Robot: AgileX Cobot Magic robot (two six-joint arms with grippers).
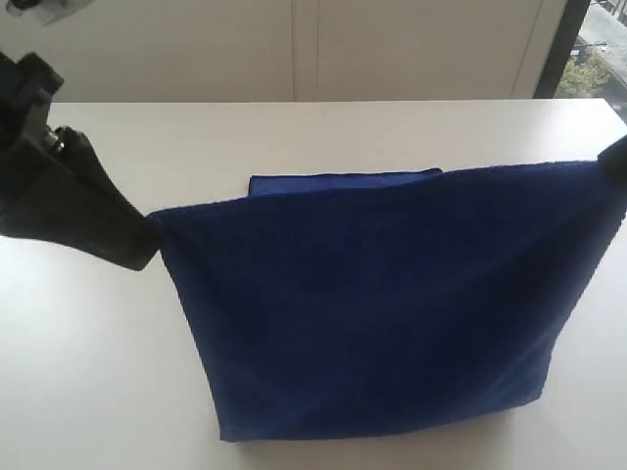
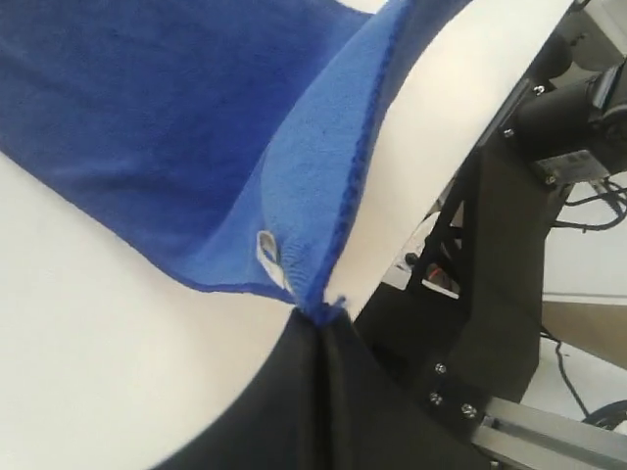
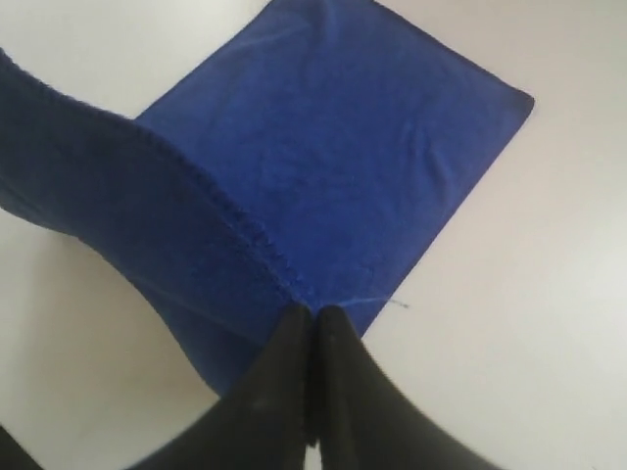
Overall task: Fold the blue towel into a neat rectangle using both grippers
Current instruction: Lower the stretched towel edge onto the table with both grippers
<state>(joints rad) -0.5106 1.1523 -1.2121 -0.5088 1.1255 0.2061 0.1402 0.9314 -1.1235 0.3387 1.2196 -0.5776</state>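
Diffuse daylight, bright and even. The clear window pane (image 1: 598, 59) at the exterior view's upper right read brightest. The matte white tabletop (image 1: 88, 372) sat near clipping, worse in the left wrist view. The deep royal-blue terry towel (image 1: 382, 304) rendered dark, pile unresolved, with a faint soft shadow under its lower edge. The black left gripper (image 1: 149, 237) was close to the lens: blurred, detail crushed. In the wrist views it and the black right gripper (image 3: 313, 311) were soft-focus; the towel's edge stitching beyond was sharper. Resolution was low overall.
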